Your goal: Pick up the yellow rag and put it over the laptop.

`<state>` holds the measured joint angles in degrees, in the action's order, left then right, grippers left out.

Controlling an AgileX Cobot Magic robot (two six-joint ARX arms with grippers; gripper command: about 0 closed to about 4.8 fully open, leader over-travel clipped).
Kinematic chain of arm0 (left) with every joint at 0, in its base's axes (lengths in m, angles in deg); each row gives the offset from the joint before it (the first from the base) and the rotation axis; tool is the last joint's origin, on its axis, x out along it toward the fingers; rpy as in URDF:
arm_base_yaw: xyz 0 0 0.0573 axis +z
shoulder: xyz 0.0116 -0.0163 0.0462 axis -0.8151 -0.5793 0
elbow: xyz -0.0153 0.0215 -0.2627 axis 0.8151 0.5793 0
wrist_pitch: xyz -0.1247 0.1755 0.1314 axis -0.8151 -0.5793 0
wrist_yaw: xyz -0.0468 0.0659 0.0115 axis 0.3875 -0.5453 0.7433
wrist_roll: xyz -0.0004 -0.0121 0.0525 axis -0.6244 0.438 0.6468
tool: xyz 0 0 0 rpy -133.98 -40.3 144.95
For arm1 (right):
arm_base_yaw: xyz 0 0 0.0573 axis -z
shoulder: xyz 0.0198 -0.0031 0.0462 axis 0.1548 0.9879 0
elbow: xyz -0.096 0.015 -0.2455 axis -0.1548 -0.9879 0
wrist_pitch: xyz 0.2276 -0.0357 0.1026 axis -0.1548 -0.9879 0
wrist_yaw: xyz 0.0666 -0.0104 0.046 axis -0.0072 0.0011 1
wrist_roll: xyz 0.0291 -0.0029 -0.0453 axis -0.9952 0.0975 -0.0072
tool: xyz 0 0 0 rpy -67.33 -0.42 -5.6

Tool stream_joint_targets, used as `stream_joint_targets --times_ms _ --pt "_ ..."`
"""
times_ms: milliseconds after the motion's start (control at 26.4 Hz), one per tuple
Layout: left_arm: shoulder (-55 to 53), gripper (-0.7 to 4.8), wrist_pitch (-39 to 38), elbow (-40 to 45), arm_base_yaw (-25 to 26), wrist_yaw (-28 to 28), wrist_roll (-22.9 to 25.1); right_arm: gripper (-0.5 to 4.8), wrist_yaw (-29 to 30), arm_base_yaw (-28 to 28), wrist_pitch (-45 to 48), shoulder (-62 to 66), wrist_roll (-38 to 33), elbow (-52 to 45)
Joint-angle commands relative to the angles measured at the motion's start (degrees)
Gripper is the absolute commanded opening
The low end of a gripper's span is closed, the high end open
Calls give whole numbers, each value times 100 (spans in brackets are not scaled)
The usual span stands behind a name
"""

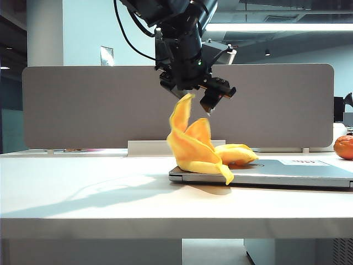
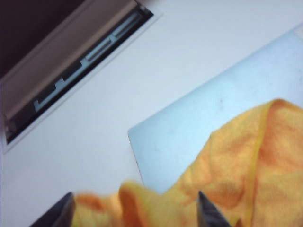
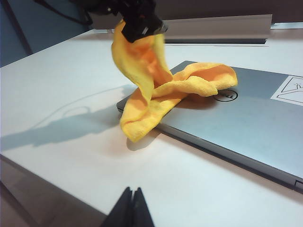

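Your left gripper hangs above the laptop's 9 o'clock end, jaws fairly wide, the rag apparently still caught on one finger. The rag bunches on that corner, one flap off the edge. Lift now and you could drag it off. Your right gripper rests closed, empty.

A bright ceiling strip light glares at the far right of the exterior view, and the room's far left stays dim. The white table top carries a long soft arm shadow at the left. The left wrist view is blurred, its wrinkled yellow-orange cloth smeared. The right wrist view is sharp.
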<state>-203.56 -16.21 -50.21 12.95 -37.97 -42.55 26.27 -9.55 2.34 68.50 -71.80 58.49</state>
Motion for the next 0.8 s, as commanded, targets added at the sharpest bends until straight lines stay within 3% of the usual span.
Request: stream_joint_targets --times_ms 38,379,417,568,682,795 --pt "26 323 382 -20 -44 7 302 -6 -7 -2 66 -11 0 -33" --pt "61 306 693 -46 -210 -17 376 -6 -9 -2 66 -11 0 -33" --pt "87 289 684 -46 -236 -15 372 -6 -9 0 66 -11 0 -33" --pt "321 93 444 -46 -262 -15 308 -6 -9 2 66 -11 0 -33" --pt "459 49 319 -44 -262 -17 308 -6 -9 2 68 -11 0 -33" --pt "586 48 111 -44 -201 -15 306 -6 -9 2 66 -11 0 -33"
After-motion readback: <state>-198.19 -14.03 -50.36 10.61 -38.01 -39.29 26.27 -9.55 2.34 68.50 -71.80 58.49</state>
